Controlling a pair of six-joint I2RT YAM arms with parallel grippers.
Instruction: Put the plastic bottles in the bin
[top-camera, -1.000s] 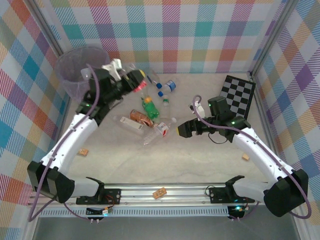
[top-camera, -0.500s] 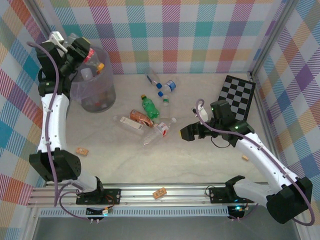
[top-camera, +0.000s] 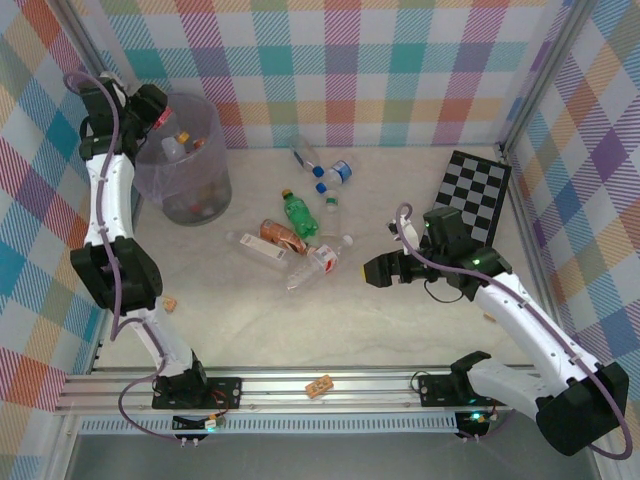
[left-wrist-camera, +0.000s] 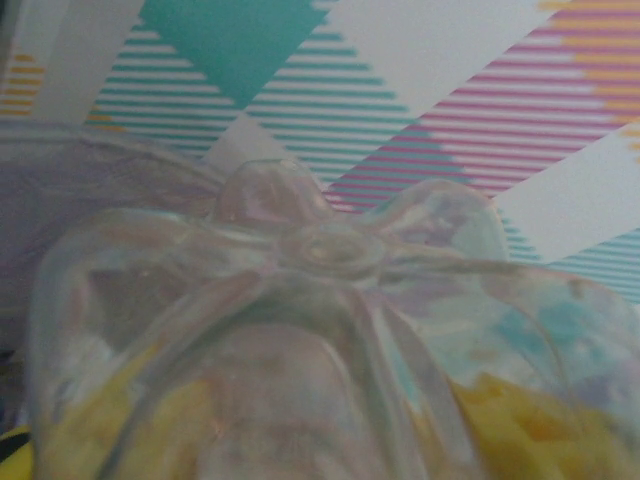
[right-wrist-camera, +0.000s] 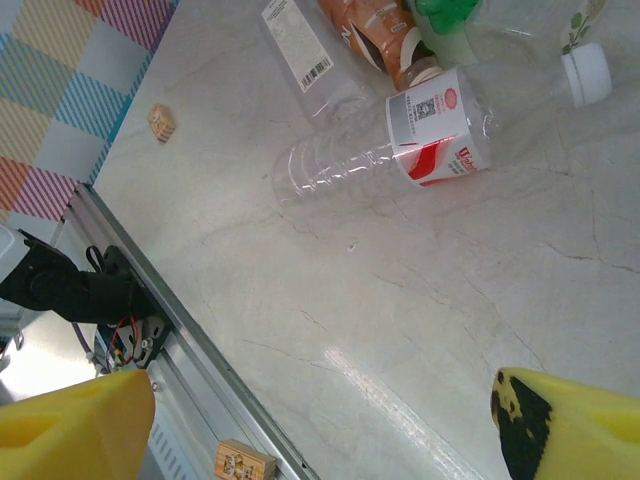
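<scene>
left hand (top-camera: 152, 104): at bin (top-camera: 216, 172) rim, clamped on clear bottle (left-wrist-camera: 320, 320)
right hand (top-camera: 376, 270): spread apart, empty, well right of bin, over bench (right-wrist-camera: 430, 300)

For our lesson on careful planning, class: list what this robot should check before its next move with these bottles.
1. Left gripper grips clear bottle: ok.
2. That bottle inside the rim of the bin: cannot tell.
3. Bin upright, with room left: ok.
4. Right gripper open: ok.
5. Red-labelled bottle within the right gripper's grasp: not ok, it lies ahead on the table, untouched.
</scene>
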